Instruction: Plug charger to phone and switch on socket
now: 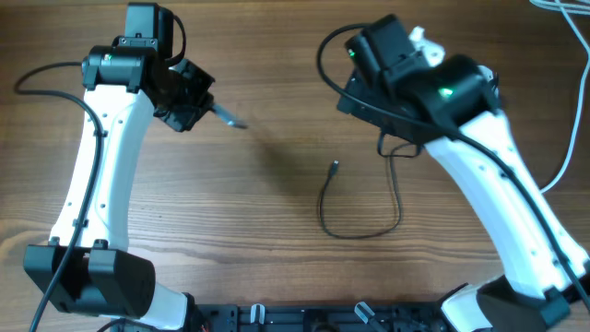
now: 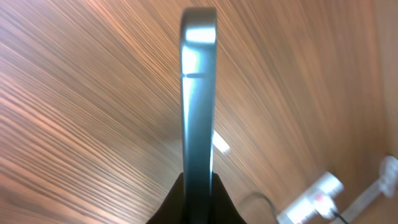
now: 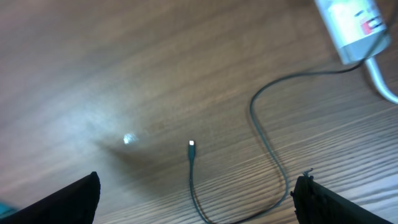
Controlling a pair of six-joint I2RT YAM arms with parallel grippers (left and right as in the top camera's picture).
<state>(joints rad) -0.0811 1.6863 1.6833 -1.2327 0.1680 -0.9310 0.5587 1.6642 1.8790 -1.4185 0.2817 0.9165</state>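
Note:
My left gripper is shut on the phone and holds it edge-on above the table. In the left wrist view the phone is a thin blue-grey edge rising between the fingers. The charger is a thin black cable looping on the table, its connector tip lying free at mid-table. My right gripper is open and empty above the cable, with the tip just ahead of it. The white socket lies beyond and also shows in the left wrist view.
A white cord runs along the table's right side, and it leaves the socket in the right wrist view. The robots' black cables hang by both arms. The wooden table lies bare between the arms but for the charger cable.

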